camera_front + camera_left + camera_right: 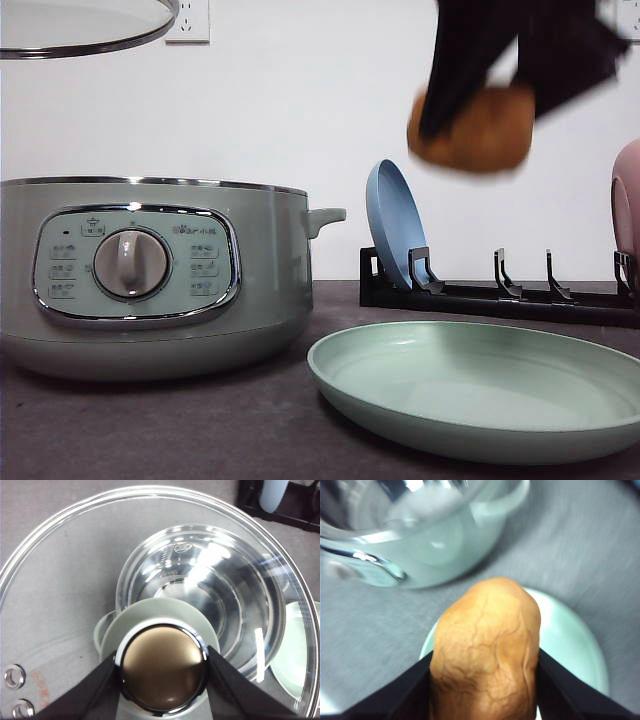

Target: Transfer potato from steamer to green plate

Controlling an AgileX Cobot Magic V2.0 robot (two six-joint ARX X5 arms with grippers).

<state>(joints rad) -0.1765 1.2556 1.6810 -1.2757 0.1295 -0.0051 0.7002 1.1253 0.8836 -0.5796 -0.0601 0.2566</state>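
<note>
- The potato (470,128) is out of the steamer (150,280) and up in the air, at the upper right of the front view, clamped between the dark fingers of the right gripper (480,100).
- It hangs well above the green plate (480,400), which lies in the lower right of that view, and it touches neither plate nor pot.
- From the right wrist camera the potato sits mid-frame with the plate's pale rim behind it, so I judge the carry to be about over the target.
- The left gripper (162,667) has its fingers closed on the knob of the glass lid (60,580), holding it lifted; its rim shows at the upper left of the front view.
- Done, as I judge it: lid off, potato grasped and lifted clear.
- Left: lower the potato onto the plate and release it.
- The blur on arm and potato suggests motion.
- Count: one potato, one steamer, one lid, one green plate.
- Also one blue plate (395,225) standing in one black rack (500,295) at centre right, and one pink dish (628,200) at the right edge.
- Two grippers, both occupied.
</note>
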